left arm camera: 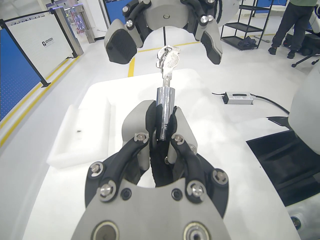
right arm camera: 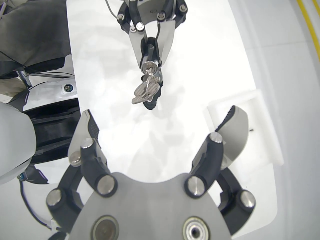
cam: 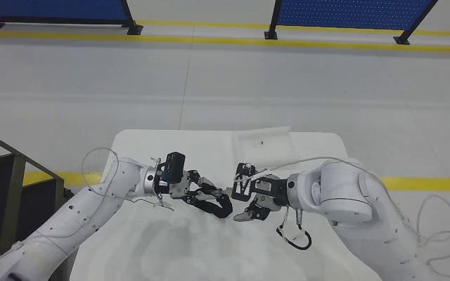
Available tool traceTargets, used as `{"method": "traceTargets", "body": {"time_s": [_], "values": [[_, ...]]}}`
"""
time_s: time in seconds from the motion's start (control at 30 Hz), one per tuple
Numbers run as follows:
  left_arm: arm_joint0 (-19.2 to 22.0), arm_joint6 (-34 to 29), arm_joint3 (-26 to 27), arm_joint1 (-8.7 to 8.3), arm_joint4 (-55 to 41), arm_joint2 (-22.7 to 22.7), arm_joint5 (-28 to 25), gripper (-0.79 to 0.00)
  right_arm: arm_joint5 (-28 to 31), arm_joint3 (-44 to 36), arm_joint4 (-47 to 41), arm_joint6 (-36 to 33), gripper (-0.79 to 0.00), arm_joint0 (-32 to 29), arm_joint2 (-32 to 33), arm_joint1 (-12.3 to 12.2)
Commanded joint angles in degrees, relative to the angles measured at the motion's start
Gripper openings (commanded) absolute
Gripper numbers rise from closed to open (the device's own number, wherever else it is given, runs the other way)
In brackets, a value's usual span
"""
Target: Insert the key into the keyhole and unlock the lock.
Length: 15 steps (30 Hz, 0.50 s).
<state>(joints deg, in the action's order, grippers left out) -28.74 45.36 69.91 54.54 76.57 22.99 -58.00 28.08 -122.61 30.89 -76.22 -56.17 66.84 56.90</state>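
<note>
My left jaws clamp the lock [left arm camera: 165, 111] steady, key [left arm camera: 168, 62] already seated, with my right jaws wide just beyond it, probably to turn it.

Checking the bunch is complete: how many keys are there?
2 visible: one key inserted in the lock held by the left gripper, and a second key hanging off its ring. More may hide behind them.

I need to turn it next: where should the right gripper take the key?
Best take the key by its flat head, right gripper closing on the broad faces, coming straight in end-on: its shaft is in the lock, held by the left gripper.
</note>
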Motion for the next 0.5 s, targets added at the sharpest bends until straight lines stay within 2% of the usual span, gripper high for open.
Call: {"method": "traceTargets", "body": {"time_s": [0.0, 0.23, 0.33, 0.47], "values": [[2.2, -0.6, -0.1, -0.6, -2.3, -2.1, 0.0, -0.785, -0.3, 0.0, 0.1, -0.3, 0.0, 0.1, -0.1, 0.0], [8.4, -1.6, 0.3, -2.18, -5.5, -5.9, 0.0, -0.785, -0.3, 0.0, 0.1, -0.3, 0.0, 0.1, -0.1, 0.0], [9.7, -1.5, 0.5, -2.55, -6.6, -7.5, 0.0, -0.785, -0.4, 0.0, 0.2, 0.1, 0.0, -0.1, -0.1, 0.0], [10.9, -1.2, 0.7, -2.71, -7.8, -9.9, 0.0, -0.785, 2.0, -1.4, 5.3, 2.0, 0.0, -0.4, -0.7, -0.4]]}}
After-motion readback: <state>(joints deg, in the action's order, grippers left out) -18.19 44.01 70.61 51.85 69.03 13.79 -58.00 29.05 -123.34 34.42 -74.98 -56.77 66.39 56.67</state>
